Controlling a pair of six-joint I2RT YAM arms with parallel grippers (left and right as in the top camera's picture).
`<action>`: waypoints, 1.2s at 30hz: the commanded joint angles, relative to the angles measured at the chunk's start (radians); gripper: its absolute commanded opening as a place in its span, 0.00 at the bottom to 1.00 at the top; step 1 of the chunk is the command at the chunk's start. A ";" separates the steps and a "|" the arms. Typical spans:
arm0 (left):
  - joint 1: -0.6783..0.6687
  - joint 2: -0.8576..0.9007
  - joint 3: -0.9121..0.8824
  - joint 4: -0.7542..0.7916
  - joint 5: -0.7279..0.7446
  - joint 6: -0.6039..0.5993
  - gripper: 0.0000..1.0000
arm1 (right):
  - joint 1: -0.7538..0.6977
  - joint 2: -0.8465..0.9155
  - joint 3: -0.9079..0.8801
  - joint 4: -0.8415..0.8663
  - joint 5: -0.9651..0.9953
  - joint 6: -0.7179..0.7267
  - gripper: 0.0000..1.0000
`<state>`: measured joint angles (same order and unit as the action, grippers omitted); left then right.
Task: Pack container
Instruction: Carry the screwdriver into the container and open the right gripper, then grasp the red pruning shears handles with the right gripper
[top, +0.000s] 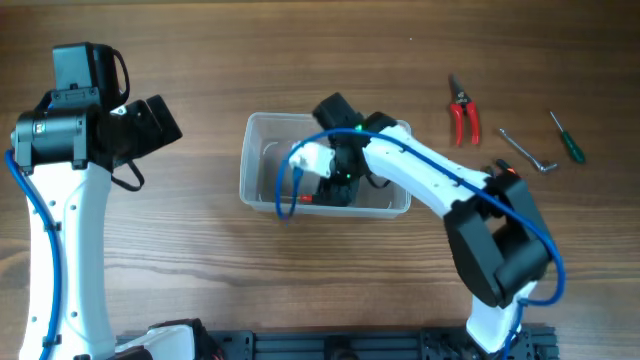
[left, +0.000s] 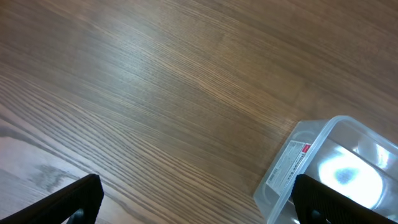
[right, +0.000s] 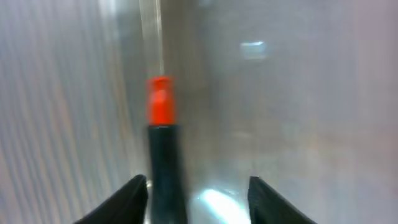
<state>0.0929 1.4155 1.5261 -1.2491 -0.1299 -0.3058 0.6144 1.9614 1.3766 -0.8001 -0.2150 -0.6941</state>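
Observation:
The clear plastic container (top: 262, 170) sits mid-table. My right gripper (top: 335, 190) reaches down inside it; in the right wrist view its fingers (right: 198, 196) are open, with a black tool with a red end (right: 160, 137) lying on the container floor beside the left finger, not gripped. The tool's red tip shows in the overhead view (top: 306, 200). My left gripper (top: 150, 125) hovers left of the container, open and empty (left: 196, 199); a labelled corner of the container (left: 298, 165) shows at its right.
Red-handled pruning shears (top: 462, 112), a metal hex key (top: 527, 152) and a green-handled screwdriver (top: 566, 138) lie on the wooden table at the right. A blue cable (top: 290, 175) loops over the container's left part.

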 joint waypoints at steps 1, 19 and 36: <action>0.005 0.006 -0.002 -0.002 0.010 -0.017 1.00 | -0.024 -0.153 0.189 -0.050 0.107 0.242 0.68; 0.005 0.006 -0.002 -0.001 0.009 -0.017 1.00 | -0.675 -0.019 0.336 -0.178 0.143 0.631 0.93; 0.005 0.006 -0.002 -0.001 0.010 -0.018 1.00 | -0.657 0.306 0.330 -0.191 0.053 0.591 0.89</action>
<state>0.0929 1.4155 1.5257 -1.2510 -0.1295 -0.3058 -0.0490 2.2341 1.7077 -0.9939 -0.1390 -0.0883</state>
